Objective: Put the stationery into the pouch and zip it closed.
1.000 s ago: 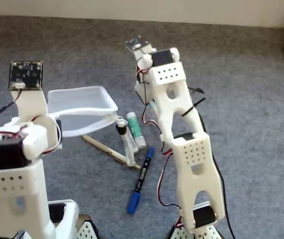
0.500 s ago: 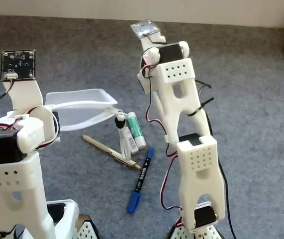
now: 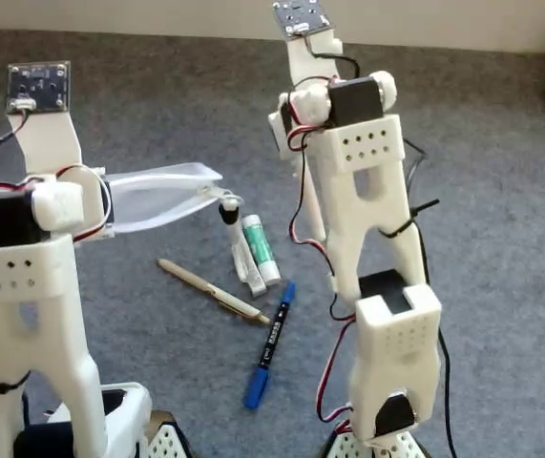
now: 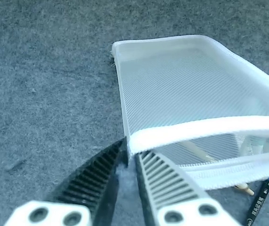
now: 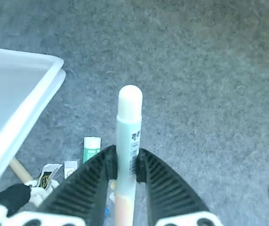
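Observation:
A translucent white mesh pouch (image 4: 186, 89) hangs above the grey carpet, its mouth open. My left gripper (image 4: 127, 157) is shut on the pouch's upper rim near one end. In the high view the pouch (image 3: 153, 196) juts out from the left arm toward the middle. My right gripper (image 5: 124, 157) is shut on a white pen with a rounded cap (image 5: 128, 117), held high over the carpet beside the pouch's edge (image 5: 12, 108). On the carpet lie a green and white glue stick (image 3: 261, 250), a white tube, a wooden pencil (image 3: 213, 290) and a blue marker (image 3: 270, 343).
Grey carpet (image 3: 482, 191) covers the whole work area, with open floor to the right of the right arm and behind the pouch. Both arm bases stand at the near edge. A pale wall strip runs along the far side.
The right arm has risen and straightened, carrying its wrist higher. The left arm has barely moved, still holding the pouch above the carpet. The loose stationery has not moved.

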Robot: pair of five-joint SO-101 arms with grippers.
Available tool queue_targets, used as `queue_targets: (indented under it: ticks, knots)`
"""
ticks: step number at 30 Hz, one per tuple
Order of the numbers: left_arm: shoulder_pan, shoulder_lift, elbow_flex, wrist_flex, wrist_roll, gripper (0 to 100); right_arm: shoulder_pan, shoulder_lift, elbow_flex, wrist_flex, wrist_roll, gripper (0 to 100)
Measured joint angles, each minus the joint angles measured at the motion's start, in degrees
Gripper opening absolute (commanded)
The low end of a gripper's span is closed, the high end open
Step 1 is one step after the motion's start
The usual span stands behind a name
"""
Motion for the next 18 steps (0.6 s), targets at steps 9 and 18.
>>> queue_targets:
  ticks: [9, 18]
  knots:
    - [0.0, 8.3, -9.1, 2.8, 1.5, 1, -5.0, -15.5, 10.0, 0.0, 0.0, 0.6]
    - [1.1, 9.7, -9.9, 3.0, 3.3, 1, -9.9, -24.1, 12.0, 0.0, -5.2, 0.6]
